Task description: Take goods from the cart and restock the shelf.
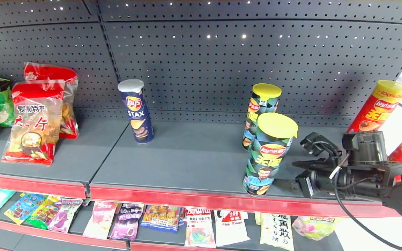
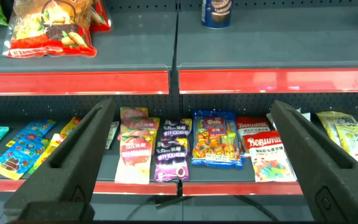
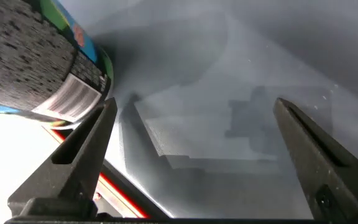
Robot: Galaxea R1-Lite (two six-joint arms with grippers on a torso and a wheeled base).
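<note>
A green chip can with a yellow lid stands upright near the front edge of the grey shelf. A second can of the same kind stands just behind it. My right gripper is open and level with the shelf, just right of the front can and holding nothing. In the right wrist view the can lies outside the open gripper, beside one finger. My left gripper is open and empty, below the shelf and facing the lower shelf's candy bags.
A blue chip can stands mid-shelf. Two red chip cans lean at the far right, behind my right arm. Red snack bags stand at the left. The shelf has a red front lip; small bags line the shelf below.
</note>
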